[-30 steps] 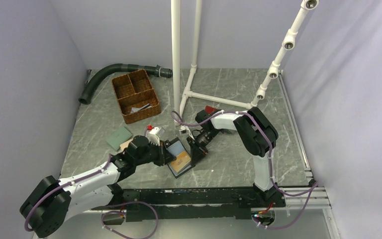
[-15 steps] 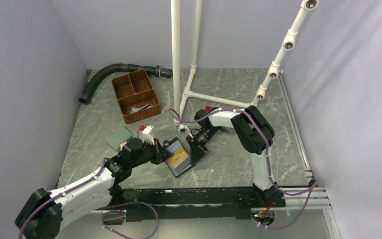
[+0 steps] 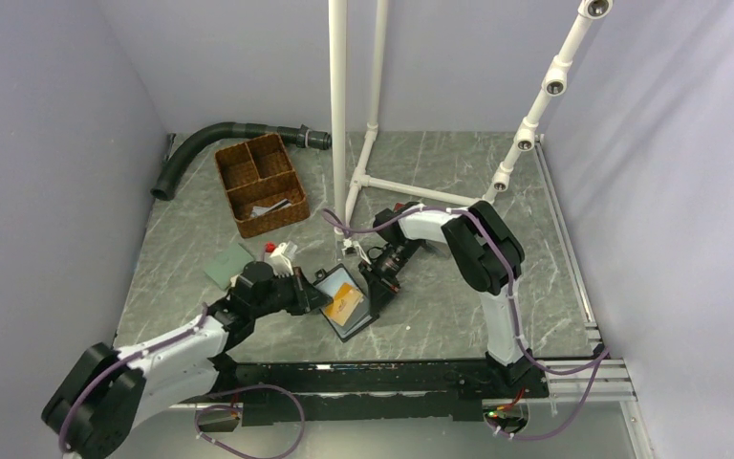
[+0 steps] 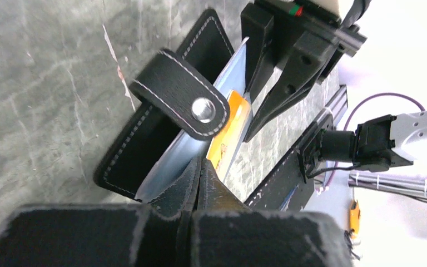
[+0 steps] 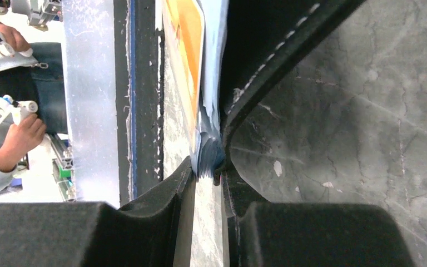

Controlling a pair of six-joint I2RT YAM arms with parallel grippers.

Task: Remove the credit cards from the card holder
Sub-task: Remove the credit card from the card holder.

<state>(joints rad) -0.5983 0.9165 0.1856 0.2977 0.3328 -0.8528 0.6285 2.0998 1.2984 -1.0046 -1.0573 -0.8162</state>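
Clamping the card holder (image 5: 267,44) with my right gripper (image 5: 205,172), I had the orange card (image 4: 231,130) lengthwise just ahead of my shut left gripper (image 4: 200,167).

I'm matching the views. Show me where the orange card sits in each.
Top external: orange card at centre, on the open holder.
Left wrist: card at centre, right of the snap strap.
Right wrist: card at top, left of centre, edge-on.
Shared landmark: the light blue panel beside the card.
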